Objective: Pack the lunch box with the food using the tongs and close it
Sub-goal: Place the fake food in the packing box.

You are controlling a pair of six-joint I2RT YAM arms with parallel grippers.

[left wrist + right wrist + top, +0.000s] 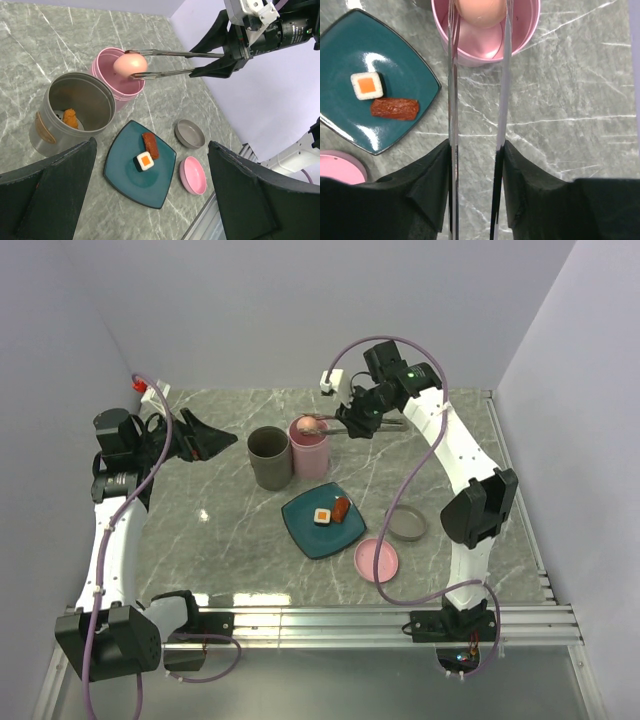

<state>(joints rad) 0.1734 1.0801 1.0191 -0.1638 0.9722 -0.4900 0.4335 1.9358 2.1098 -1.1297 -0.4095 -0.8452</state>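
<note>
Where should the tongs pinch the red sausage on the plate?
Pinch the sausage across its narrow middle, a bit toward the end away from the white-and-orange block, coming down from above. It lies flat on the teal plate, long and thin, with the block crowding one end.

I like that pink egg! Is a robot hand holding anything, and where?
The right gripper squeezes the tongs across their two arms, back from the tips; the tips pinch the pink egg. The left gripper holds nothing.

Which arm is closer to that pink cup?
Right. The right fingers hold tongs reaching over the pink cup; the left fingers hang open on the far side of the grey tin.
</note>
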